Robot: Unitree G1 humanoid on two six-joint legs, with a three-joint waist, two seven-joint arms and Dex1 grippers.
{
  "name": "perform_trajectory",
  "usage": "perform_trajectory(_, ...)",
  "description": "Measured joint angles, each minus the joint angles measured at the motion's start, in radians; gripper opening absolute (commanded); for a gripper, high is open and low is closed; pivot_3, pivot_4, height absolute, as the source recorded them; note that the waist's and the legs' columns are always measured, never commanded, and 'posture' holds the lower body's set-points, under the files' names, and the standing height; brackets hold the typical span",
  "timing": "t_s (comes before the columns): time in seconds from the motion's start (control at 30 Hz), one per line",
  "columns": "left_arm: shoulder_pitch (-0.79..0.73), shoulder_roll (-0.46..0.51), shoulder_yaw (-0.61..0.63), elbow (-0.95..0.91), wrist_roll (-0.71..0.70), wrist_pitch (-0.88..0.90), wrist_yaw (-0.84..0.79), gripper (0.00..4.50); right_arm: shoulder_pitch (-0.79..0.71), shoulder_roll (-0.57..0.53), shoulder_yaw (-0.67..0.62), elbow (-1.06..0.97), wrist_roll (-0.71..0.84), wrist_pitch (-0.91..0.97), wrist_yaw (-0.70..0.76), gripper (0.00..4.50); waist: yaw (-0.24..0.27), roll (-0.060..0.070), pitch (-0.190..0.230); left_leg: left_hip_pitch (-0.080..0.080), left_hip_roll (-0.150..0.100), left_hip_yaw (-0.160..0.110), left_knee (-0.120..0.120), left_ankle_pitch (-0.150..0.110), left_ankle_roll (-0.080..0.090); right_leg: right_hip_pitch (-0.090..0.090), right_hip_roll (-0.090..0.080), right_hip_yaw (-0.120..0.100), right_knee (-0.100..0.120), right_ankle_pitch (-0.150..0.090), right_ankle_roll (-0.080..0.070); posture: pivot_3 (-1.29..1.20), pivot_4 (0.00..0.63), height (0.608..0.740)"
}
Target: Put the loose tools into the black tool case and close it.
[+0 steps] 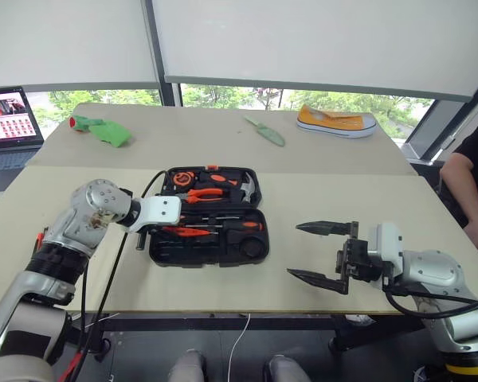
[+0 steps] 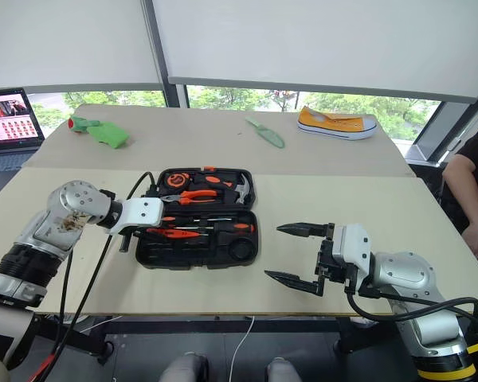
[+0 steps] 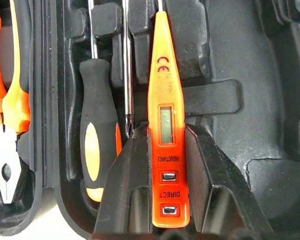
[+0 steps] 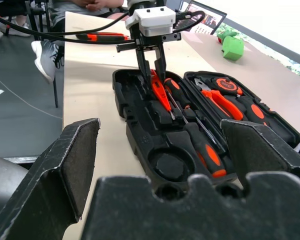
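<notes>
- The left gripper [image 3: 157, 150] is clamped on the thin orange screwdriver [image 3: 165, 125]; its long axis runs straight out from the jaws, over a slot in the open black tool case [image 1: 211, 247].
- The right gripper [image 1: 323, 253], jaws wide apart, waits well apart from the case, empty.

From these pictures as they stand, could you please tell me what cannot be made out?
- Orange tester screwdriver: whether its tip sits in a slot; cut off by the left wrist view's edge.
- Black tool case: its latch; too small in the eye views.
- Tool on the table behind the left gripper: its type; partly hidden by cables.
</notes>
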Motion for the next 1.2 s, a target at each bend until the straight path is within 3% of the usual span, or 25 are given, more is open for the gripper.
perform_trajectory(0.4, 0.062, 0.011, 0.053, -0.048, -0.026, 0.035, -0.005, 0.47, 0.001, 0.0, 0.014, -0.002, 0.01, 0.007, 0.002, 4.5, -0.005, 0.001, 0.0, 0.0, 0.0, 0.0, 0.0, 0.0, 0.0, -0.002, 0.0, 0.001, 0.004, -0.001, -0.002, 0.0, 0.15, 0.74)
perform_trajectory(0.73, 0.105, -0.028, 0.154, 0.054, -0.189, -0.157, -0.052, 0.47, 0.01, -0.001, 0.016, -0.003, 0.016, 0.008, 0.008, 4.5, -0.003, 0.0, 0.0, -0.001, 0.0, 0.0, 0.0, 0.0, 0.0, -0.003, 0.0, 0.001, 0.004, -0.001, -0.002, 0.0, 0.15, 0.74)
perform_trajectory(1.2, 0.061, -0.034, 0.103, 0.09, -0.059, -0.164, 0.022, 0.47, 0.01, -0.001, 0.019, -0.003, 0.017, 0.021, 0.009, 4.5, -0.003, 0.0, 0.0, -0.001, 0.0, 0.0, 0.0, 0.0, 0.0, -0.003, 0.001, 0.001, 0.004, -0.001, -0.002, 0.0, 0.15, 0.74)
